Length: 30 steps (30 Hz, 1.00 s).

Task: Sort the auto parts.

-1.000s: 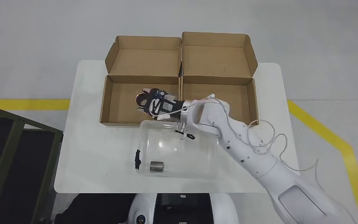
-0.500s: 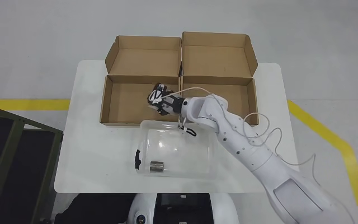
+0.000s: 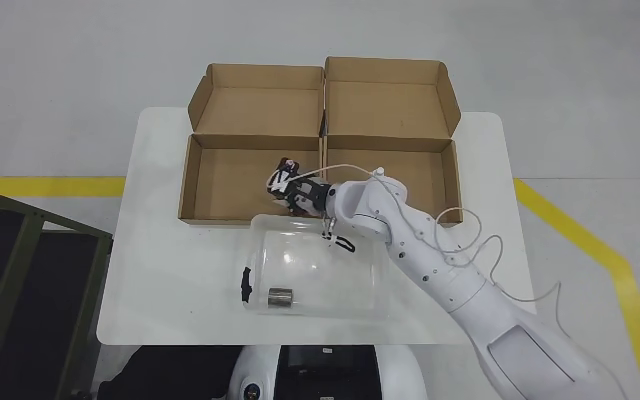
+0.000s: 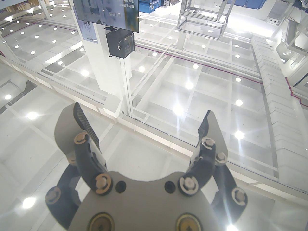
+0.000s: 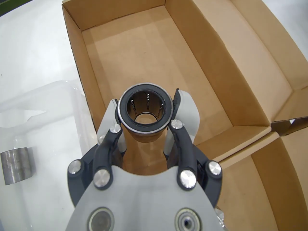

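gripping a short cylindrical bearing, the right hand has its two fingers pressed in on the part's sides, one on each flank. the bearing has a black end ring with a thin metal rim, and rows of small balls line its bore. its open end faces the wrist. it hangs over the inside of the left box, toward the end of that box next to the right box. i cannot tell whether it touches the cardboard floor.

both boxes are brown cardboard, open, with their lids folded back away from the robot. they stand side by side, wall against wall, on the far half of the white surface.

nearer the robot sits a clear bin, its far edge just beside the left box's near wall. a dull metal cylinder lies on its side toward the bin's near left corner. a small black part sits at the bin's left edge, just beside the cylinder. i cannot make out whether that part is inside the wall or on it.

the left hand points up at the ceiling lights, its toothed fingers spread wide apart with nothing between them.
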Each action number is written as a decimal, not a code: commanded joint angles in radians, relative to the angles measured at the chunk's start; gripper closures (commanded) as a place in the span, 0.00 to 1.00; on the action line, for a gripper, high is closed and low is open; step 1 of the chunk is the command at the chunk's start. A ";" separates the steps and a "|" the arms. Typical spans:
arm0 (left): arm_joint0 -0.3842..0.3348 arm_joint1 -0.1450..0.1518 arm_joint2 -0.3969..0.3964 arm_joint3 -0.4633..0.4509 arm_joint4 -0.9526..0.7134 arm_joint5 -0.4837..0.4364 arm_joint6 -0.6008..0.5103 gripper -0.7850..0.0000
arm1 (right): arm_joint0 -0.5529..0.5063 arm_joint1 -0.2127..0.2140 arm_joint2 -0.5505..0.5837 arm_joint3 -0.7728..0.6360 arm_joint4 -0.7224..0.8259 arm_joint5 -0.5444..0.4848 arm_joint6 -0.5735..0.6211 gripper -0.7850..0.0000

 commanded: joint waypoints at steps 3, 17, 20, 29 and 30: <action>0.000 0.000 0.000 0.000 0.000 0.000 0.000 0.00 | -0.003 -0.002 0.007 0.005 0.005 -0.003 0.013 0.99; 0.000 0.000 0.000 0.000 0.000 0.000 0.000 0.00 | 0.001 -0.015 0.018 0.056 0.020 -0.007 0.016 0.55; 0.000 0.000 0.000 0.000 0.000 0.000 0.000 0.00 | 0.001 -0.017 0.021 0.065 0.020 -0.008 0.015 0.51; 0.000 0.000 0.000 0.000 0.000 0.000 0.000 0.00 | -0.006 -0.016 0.043 0.038 0.008 -0.016 -0.002 0.13; 0.000 0.000 0.000 0.000 0.000 0.000 0.000 0.00 | -0.010 -0.014 0.048 0.023 0.004 -0.020 -0.009 0.14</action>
